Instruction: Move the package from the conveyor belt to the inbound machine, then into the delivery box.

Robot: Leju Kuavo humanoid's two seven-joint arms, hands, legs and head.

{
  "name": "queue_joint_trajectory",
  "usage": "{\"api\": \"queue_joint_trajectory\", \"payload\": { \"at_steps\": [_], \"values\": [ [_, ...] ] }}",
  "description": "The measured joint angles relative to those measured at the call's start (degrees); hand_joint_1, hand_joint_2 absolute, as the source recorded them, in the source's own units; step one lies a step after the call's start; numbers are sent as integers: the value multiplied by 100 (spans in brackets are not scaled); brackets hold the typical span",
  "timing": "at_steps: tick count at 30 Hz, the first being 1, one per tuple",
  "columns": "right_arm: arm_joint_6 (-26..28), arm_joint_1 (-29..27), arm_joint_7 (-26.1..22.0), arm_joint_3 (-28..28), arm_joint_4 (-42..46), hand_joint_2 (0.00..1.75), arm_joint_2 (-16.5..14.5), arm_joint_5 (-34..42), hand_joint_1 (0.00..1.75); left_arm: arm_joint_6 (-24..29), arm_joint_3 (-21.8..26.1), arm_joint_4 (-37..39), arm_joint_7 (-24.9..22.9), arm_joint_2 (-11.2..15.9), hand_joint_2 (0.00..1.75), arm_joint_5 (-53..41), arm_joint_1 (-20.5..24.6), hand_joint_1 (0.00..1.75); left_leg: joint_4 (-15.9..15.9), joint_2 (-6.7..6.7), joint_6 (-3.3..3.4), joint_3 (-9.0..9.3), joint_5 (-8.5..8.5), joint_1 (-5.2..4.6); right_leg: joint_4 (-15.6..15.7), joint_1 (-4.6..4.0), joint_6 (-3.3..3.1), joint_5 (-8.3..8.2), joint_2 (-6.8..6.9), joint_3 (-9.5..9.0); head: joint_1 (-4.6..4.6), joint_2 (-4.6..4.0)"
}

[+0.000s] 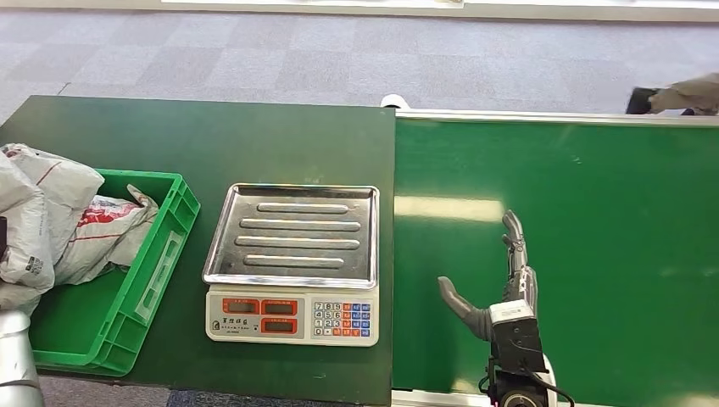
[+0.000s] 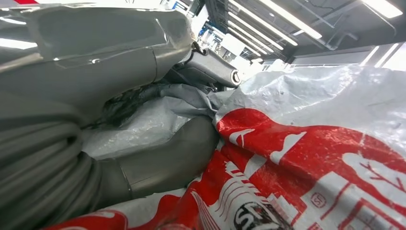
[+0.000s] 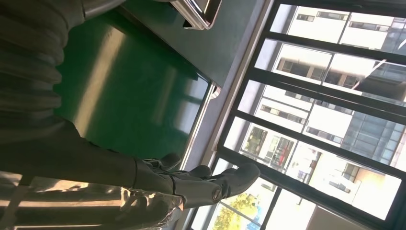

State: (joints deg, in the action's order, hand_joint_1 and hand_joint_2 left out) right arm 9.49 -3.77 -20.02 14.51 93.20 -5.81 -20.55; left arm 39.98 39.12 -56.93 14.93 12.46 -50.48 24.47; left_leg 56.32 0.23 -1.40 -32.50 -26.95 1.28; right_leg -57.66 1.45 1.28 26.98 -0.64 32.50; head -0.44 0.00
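left hand (image 2: 72, 158): grips package (image 2: 316, 158) | right hand (image 1: 500, 297): fingers spread, empty, over belt (image 1: 610, 254)

packages (image 1: 51, 225) in crate (image 1: 161, 263), scale (image 1: 293, 264) right, belt (image 1: 593, 254) beyond

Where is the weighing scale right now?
In the head view the scale sits on the dark green table, between the green crate on its left and the conveyor belt on its right, its steel tray bare.
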Motion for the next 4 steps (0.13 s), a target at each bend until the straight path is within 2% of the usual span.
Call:
{"api": "queue_joint_trajectory", "payload": {
  "at_steps": [1,2,4],
  "values": [
    [-8,3,3,0,0,175,0,0,0,0,7,16,-4,0,175,-1,6,15,0,0,0,0,0,0,0,0,0,0,0,0,1,0],
    [-16,6,5,0,0,175,0,0,0,-1,9,31,-9,0,175,9,13,0,0,0,0,0,0,0,0,0,0,0,0,0,0,0],
    [-25,11,7,0,0,175,0,0,0,-4,9,50,-15,0,175,51,21,0,0,0,0,0,0,0,0,0,0,0,0,0,0,0]
  ]
}}
